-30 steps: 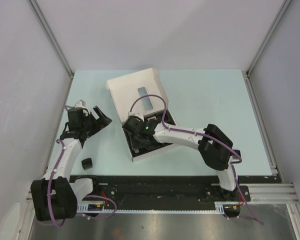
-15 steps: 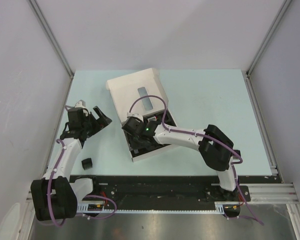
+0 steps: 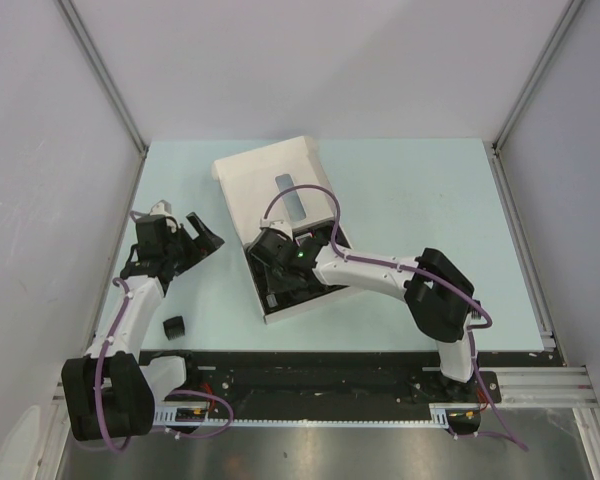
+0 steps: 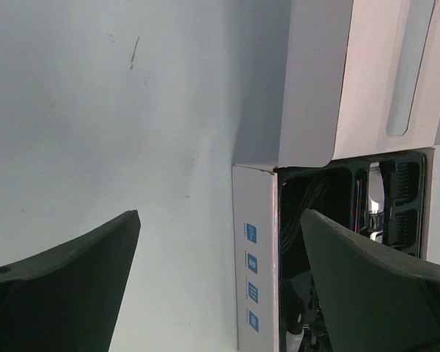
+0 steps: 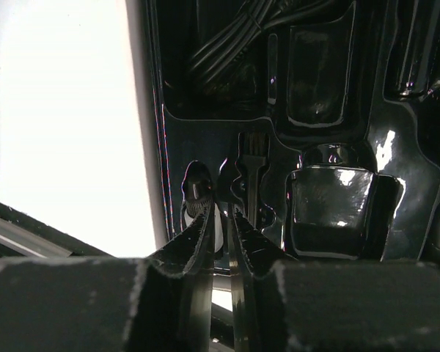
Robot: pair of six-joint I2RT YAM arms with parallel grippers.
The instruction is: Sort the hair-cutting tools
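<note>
My right gripper (image 3: 278,278) reaches down into the black tray (image 3: 325,290) of the white box (image 3: 270,170). In the right wrist view its jaws (image 5: 221,216) stand almost together with a thin slit between them; I cannot tell whether they pinch anything. A small white bottle with a black cap (image 5: 199,198) lies just under the left fingertip. The thin black brush (image 5: 253,165) rests in its slot beside them, and the black cable (image 5: 227,48) is coiled further in. Two black comb guards sit on the table. My left gripper (image 3: 202,237) (image 4: 220,215) is wide open and empty, left of the box.
The tray pocket right of the brush is empty. In the left wrist view the box's white side wall (image 4: 253,271) stands between the fingers, with toothed comb guards (image 4: 400,180) in the tray beyond. The box lid lies open toward the back.
The right wrist has shifted slightly to the right over the tray. The left arm and the comb guards on the table have not moved.
</note>
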